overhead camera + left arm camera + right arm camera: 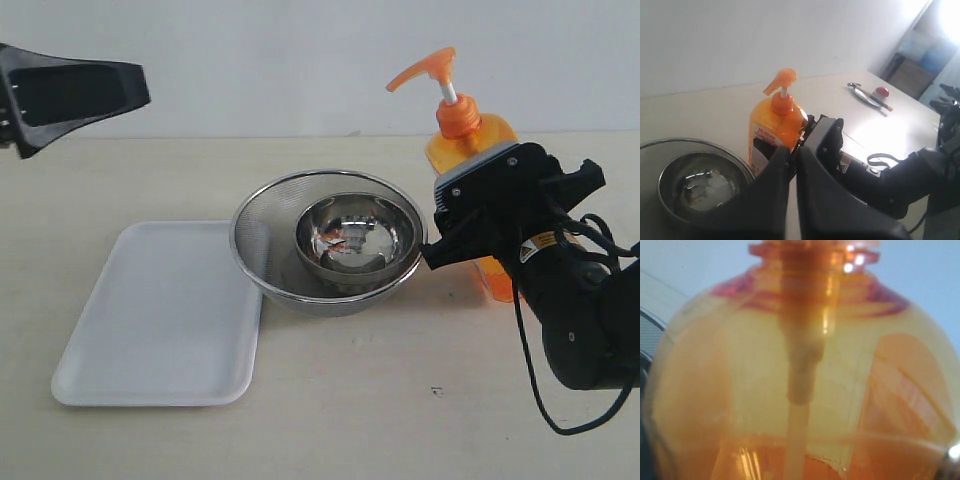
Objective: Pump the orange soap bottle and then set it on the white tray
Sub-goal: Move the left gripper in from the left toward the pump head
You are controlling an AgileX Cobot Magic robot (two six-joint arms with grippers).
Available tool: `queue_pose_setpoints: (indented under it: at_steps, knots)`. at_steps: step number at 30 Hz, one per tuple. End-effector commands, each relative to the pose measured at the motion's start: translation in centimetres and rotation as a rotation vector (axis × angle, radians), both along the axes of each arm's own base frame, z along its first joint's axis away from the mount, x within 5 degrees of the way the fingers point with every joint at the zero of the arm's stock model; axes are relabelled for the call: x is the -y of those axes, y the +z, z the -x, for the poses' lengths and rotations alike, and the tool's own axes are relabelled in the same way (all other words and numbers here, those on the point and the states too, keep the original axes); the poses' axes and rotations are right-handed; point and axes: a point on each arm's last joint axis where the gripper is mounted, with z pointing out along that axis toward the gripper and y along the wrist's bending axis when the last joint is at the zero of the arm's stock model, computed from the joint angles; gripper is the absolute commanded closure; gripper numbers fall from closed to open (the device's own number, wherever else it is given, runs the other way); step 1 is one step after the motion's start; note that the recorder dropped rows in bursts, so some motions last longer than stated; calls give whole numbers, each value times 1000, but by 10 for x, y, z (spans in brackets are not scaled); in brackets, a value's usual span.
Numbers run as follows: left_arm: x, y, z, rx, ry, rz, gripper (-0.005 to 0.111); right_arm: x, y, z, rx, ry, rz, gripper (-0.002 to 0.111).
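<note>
The orange soap bottle (470,138) stands upright at the right, just beside the steel bowls, its pump head (430,68) up on the white stem. My right gripper (478,215) is wrapped round the bottle's body; the bottle (805,365) fills the whole right wrist view and hides the fingers. My left gripper (135,92) hangs shut and empty at the upper left, high above the table. The left wrist view looks over its closed fingertips (794,152) toward the bottle (774,131). The white tray (160,320) lies empty at the left.
A mesh steel bowl (262,240) holds a smaller steel bowl (355,240) between the tray and the bottle, touching the tray's right rim. A black cable (530,370) hangs off the right arm. A tool and a red button (875,94) lie far off.
</note>
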Motion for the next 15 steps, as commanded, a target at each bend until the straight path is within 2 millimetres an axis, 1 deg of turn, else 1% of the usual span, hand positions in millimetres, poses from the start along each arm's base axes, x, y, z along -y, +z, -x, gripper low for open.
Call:
queue_pose_setpoints:
  at_steps: [1,2,6,11,15]
  knots:
    - [25,-3,-26,71,-96,-78,102,0,15,0,103,-2,-23,108]
    - [36,-6,-32,72,-122,-114,102,0,15,0,103,-2,-23,108]
    - [66,-10,-52,125,-194,-225,102,0,15,0,102,-2,-30,108]
    - [100,-11,-77,168,-281,-274,102,0,15,0,97,-1,-29,108]
    - [121,-12,-93,183,-313,-271,102,0,14,0,91,-1,-29,108]
